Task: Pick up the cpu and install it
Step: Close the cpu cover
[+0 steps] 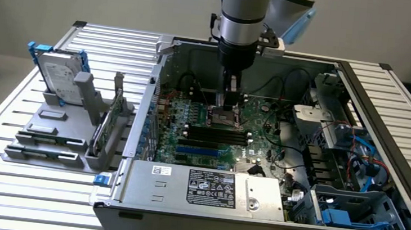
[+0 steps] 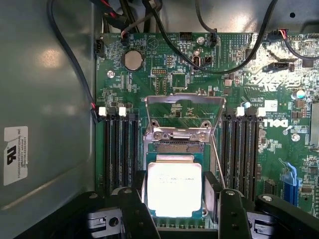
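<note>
- One slatted aluminium table [image 1: 2,186] carries everything. Toward the exterior view's left, a grey plastic parts rack [image 1: 49,134] holds an upright silver hard drive in a blue frame [image 1: 59,78].
- One open black desktop computer case [image 1: 393,127] lies on its side just beside the rack, with its silver power supply box [image 1: 206,188] along the near edge.
- One grey robot arm [image 1: 242,11] reaches straight down into the case.
- One green motherboard [image 2: 249,74] covers the case floor, and rows of long black memory slots [image 2: 119,154] flank the processor socket on both sides.
- One black two-fingered gripper [image 2: 174,199] sits low over that socket. It is clenched on the small square cpu with a shiny silver top [image 2: 174,184], a pad against each of two opposite edges.
- One hinged silver metal load plate [image 2: 184,112] stands swung up, just beyond the socket.
- One last point on the cpu: it lies level between the pads, right at the socket. Whether it is fully seated cannot be told.
</note>
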Motion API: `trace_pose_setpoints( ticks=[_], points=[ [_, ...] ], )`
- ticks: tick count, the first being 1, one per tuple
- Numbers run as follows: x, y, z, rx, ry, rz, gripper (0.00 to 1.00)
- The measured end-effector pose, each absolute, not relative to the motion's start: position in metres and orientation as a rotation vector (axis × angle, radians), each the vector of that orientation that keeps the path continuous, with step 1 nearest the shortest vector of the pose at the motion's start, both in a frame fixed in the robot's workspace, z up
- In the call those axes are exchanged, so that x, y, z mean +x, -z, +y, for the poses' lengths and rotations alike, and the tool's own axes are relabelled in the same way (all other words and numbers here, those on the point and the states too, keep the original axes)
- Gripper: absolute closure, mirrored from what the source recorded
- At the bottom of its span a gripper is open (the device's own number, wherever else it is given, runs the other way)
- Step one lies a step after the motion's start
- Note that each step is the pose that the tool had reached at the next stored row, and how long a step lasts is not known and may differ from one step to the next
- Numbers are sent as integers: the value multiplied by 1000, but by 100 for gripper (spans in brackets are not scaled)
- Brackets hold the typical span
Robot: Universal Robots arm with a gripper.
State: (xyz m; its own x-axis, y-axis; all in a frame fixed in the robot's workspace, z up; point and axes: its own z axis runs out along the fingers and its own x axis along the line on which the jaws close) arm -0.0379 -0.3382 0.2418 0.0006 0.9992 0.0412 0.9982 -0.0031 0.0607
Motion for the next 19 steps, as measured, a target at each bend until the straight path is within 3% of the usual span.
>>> trace_pose_setpoints(
  ticks=[19],
  points=[
    [-38,-235,-342,2213,-113,2208,45]
  ],
)
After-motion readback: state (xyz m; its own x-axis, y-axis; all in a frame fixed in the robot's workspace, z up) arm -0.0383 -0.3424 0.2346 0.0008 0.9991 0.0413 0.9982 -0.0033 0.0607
